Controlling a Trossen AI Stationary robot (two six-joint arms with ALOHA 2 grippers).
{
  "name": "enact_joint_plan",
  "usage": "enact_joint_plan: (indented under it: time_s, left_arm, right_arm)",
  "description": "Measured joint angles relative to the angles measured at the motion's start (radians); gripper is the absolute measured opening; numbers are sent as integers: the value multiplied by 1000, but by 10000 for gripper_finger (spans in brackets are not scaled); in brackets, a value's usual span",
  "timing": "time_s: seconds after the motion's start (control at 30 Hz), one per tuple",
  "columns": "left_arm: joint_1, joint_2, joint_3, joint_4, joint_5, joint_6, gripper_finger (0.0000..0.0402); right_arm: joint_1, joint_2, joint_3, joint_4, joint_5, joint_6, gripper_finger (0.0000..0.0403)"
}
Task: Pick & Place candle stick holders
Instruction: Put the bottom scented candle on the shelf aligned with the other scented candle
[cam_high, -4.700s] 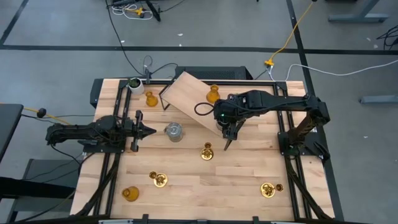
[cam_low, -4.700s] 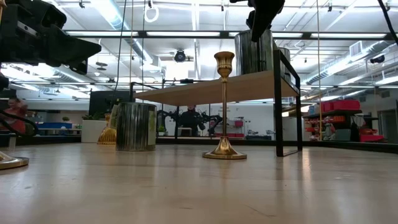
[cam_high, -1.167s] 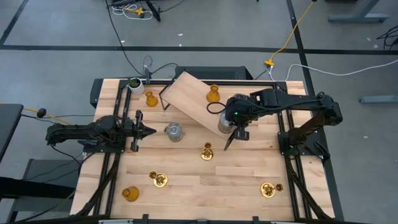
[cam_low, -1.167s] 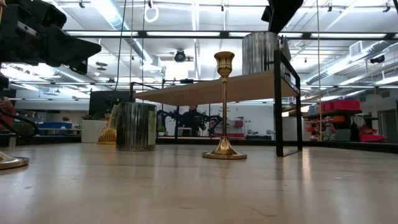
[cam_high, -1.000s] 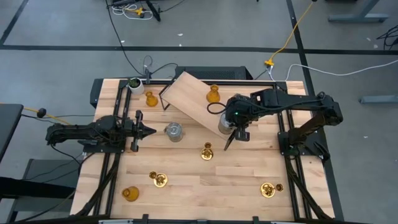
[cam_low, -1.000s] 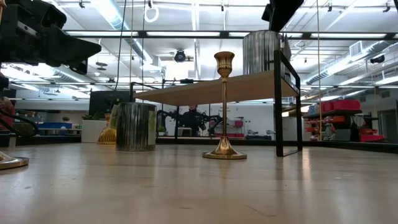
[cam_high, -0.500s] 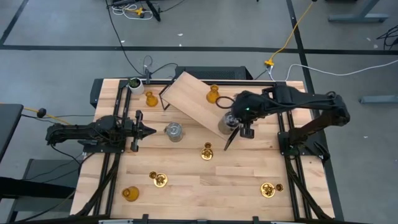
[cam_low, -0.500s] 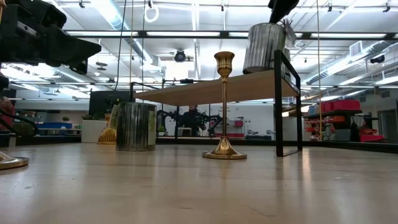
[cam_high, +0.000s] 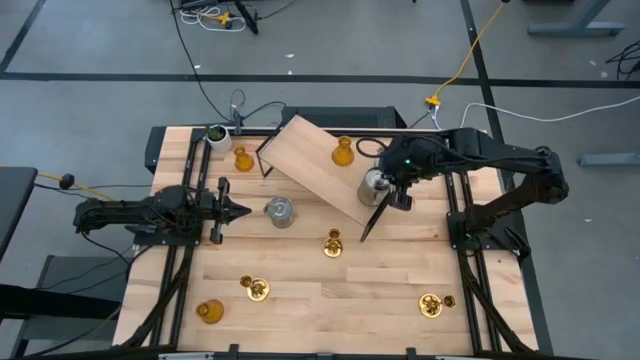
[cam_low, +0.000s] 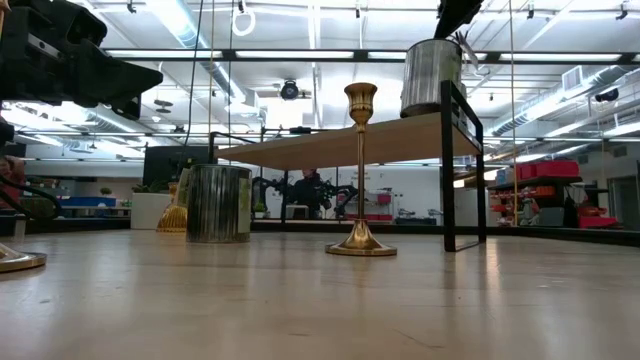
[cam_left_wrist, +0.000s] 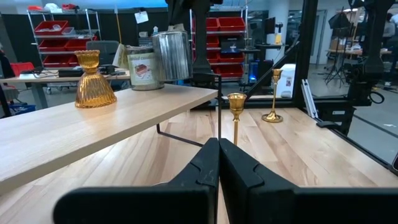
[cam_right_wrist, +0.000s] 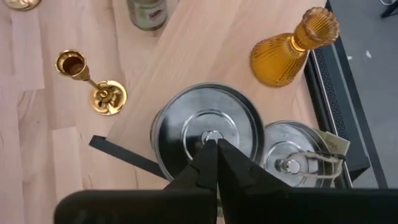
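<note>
From above, the right gripper (cam_high: 399, 190) hangs closed over a silver-grey metal cylinder holder (cam_high: 375, 183) held just above the raised wooden shelf (cam_high: 310, 160). Low down, that cylinder (cam_low: 432, 77) tilts. The left gripper (cam_left_wrist: 217, 163) is pinched closed, idle.

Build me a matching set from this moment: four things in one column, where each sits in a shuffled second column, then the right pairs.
Things
1. silver cylinder under the right gripper
2. amber glass holder
3. white plant pot
4. brass stick

Places
A. far left corner of the table
B. bare tabletop, in front of the raised shelf
C. just above the shelf edge, tipped
D. upright on the shelf, farther back

Pairs: 1-C, 2-D, 3-A, 4-B
</note>
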Motion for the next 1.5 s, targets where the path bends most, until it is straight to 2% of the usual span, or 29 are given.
enact_joint_plan:
  time_s: [0.27,0.6,1.17,1.5]
  left_arm:
    - [0,0,0,0,0,0,12]
    - [0,0,0,0,0,0,12]
    - [0,0,0,0,0,0,12]
    - [0,0,0,0,0,0,12]
  right_arm:
    - [0,0,0,2,-8,0,4]
    - [1,2,1,53,-126,0,4]
    - [1,5,-86,81,-126,-3,4]
    - [1,5,-88,94,-130,-3,4]
